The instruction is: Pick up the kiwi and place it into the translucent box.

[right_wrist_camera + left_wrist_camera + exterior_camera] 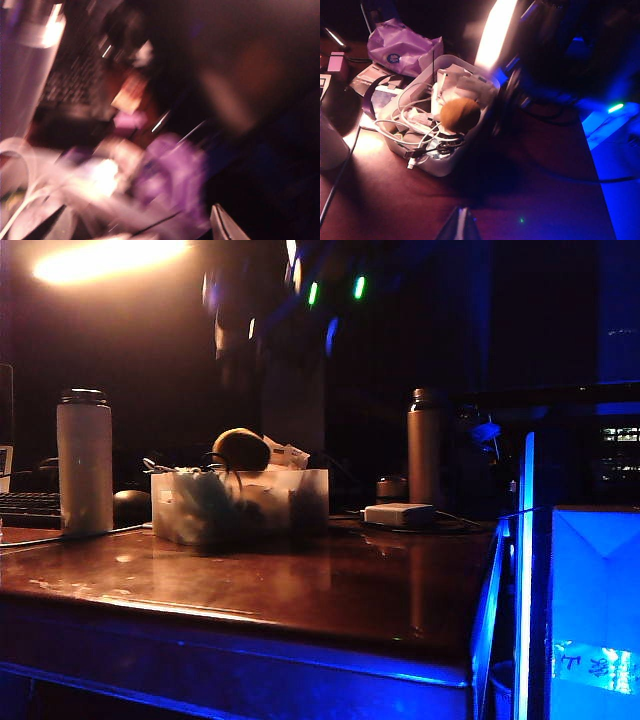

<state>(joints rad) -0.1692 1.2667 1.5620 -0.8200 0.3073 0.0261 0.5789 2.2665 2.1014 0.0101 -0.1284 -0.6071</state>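
Exterior view: the kiwi [240, 448] lies on top of the clutter in the translucent box [240, 505], left of centre on the table [330, 590]. A blurred arm hangs above and behind the box; its gripper cannot be made out.

Left wrist view: the kiwi [460, 114] rests among white cables [407, 117] at the box's [440, 167] right side, long axis roughly left-right. The left gripper [461, 226] shows only a tip at the near edge, well apart from the box; its state I cannot tell.

Right wrist view: heavily blurred. Of the right gripper, both fingers show at the near edge; no kiwi is seen between the jaws, and they are wide apart. It is likely the nearer arm.
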